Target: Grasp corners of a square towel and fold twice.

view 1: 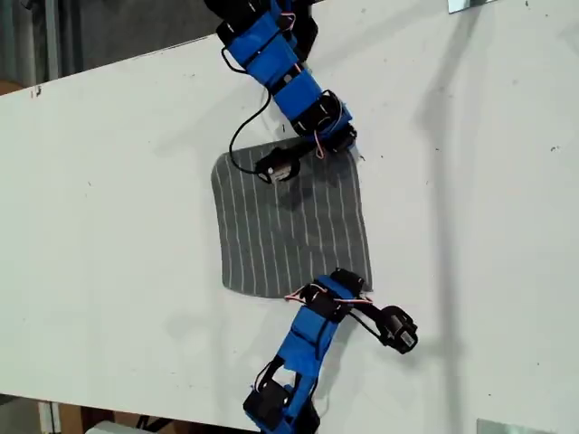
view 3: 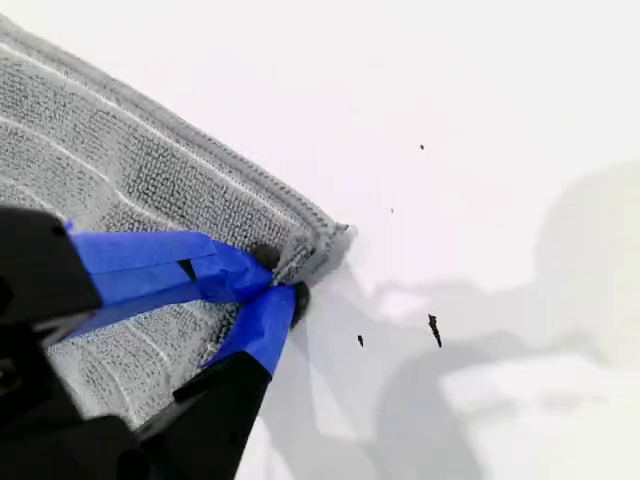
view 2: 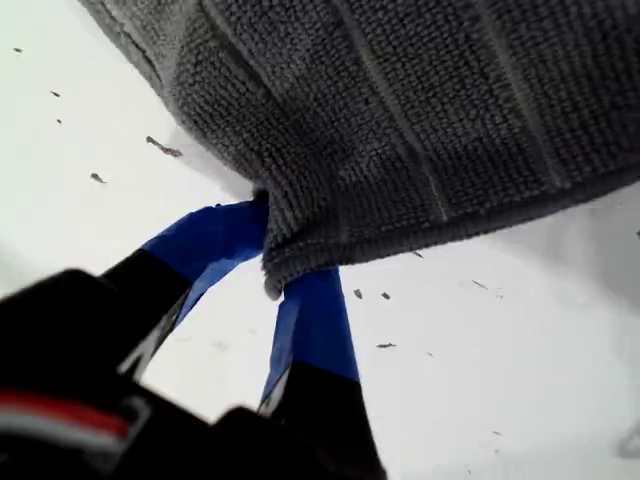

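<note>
1. Exterior view: the towel (view 1: 289,226) is lying spread on the white table (view 1: 109,226), a little right of the frame's centre. An arm is reaching in from the top edge, bending down to the cloth's upper right corner. It is my second arm, and my second gripper (view 1: 348,145) is sitting at that corner. My first arm is coming up from the bottom edge, its forearm slanting up and to the right. My first gripper (view 1: 351,282) is meeting the lower right corner. Both sets of jaws are too small here to judge, and the arm bases are being cut off by the frame.

2. First wrist view: my first gripper (view 2: 275,250) is pinching a corner (view 2: 275,275) of the towel (view 2: 420,120) between its two blue fingers. The cloth is bunching at the pinch and appears to be rising off the table there. Most of the towel is running out of frame, and the gripper's body is showing only as a dark blur.

3. Second wrist view: my second gripper (view 3: 280,280) is pressing its blue fingers together on the hemmed edge just beside another corner (view 3: 330,240). The towel (view 3: 120,170) is pinched between the fingers. The gripper's body is hiding part of the cloth, and soft grey shadows (view 3: 590,250) are falling on the table beyond.
</note>
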You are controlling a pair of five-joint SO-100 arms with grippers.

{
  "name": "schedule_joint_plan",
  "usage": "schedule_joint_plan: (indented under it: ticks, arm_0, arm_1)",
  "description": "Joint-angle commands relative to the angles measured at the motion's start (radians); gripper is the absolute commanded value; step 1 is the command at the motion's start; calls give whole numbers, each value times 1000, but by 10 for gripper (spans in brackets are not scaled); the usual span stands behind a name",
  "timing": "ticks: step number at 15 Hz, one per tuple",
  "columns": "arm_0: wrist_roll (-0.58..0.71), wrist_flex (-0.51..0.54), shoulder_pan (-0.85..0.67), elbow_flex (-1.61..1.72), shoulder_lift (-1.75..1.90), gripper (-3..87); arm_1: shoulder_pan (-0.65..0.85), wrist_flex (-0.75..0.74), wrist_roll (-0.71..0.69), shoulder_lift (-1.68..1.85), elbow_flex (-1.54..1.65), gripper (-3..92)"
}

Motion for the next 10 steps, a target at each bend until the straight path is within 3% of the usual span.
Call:
schedule_joint_plan:
  ticks: [1, 5, 10]
  arm_0:
    - [40, 54, 12, -101, 49, -1]
    - [100, 101, -8, -115, 193, -1]
    - [281, 123, -78, -106, 408, -1]
  arm_1:
    - [-5, 150, -9, 54, -143, -1]
    - [17, 318, -55, 129, -302, -1]
    - [138, 331, -170, 247, -308, -1]
